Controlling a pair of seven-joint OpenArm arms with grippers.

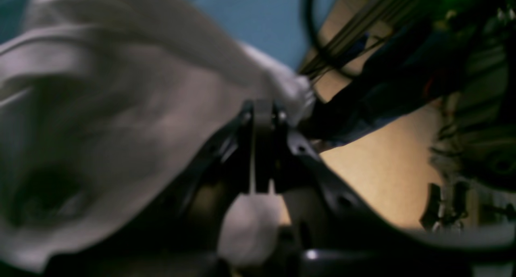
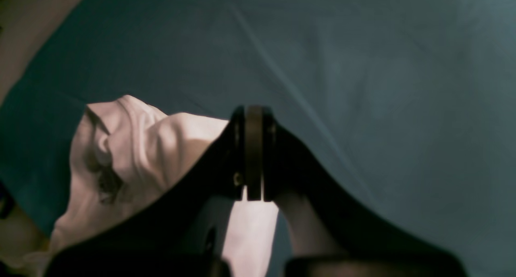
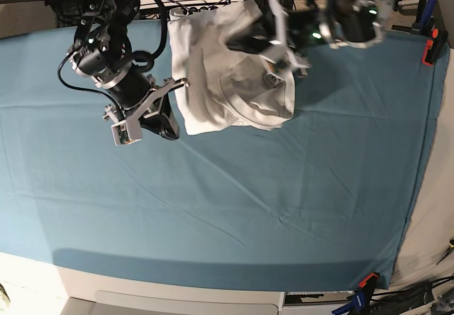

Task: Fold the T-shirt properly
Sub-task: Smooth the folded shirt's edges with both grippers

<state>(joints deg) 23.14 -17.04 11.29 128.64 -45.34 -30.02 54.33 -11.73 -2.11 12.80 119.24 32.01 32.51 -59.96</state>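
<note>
Far left of the base view: right claw (image 3: pixel 172 94), clenched empty in the air beside the left edge of the T-shirt (image 3: pixel 213 81). Same story in its wrist view, right claw (image 2: pixel 254 152) pressed shut with nothing between the pads, white cloth of the T-shirt (image 2: pixel 133 156) lying to the left and below. Beneath it, wrinkled teal table cloth (image 2: pixel 363 87) covering the surface.

Centre, toward the far edge of the surface: T-shirt bunched and lying on the table cloth between the 2 arms.

Right of that: left claw (image 3: pixel 287 59), blurred, at the shirt's right side. In its wrist view, left claw (image 1: pixel 264 148) clenched, nothing pinched between the pads, the T-shirt (image 1: pixel 100 119) lying out of focus to the left. Black cables (image 1: pixel 322 47) and tan background further right.

Far right edge: an orange clamp (image 3: pixel 428 51) on the cloth's border.
</note>
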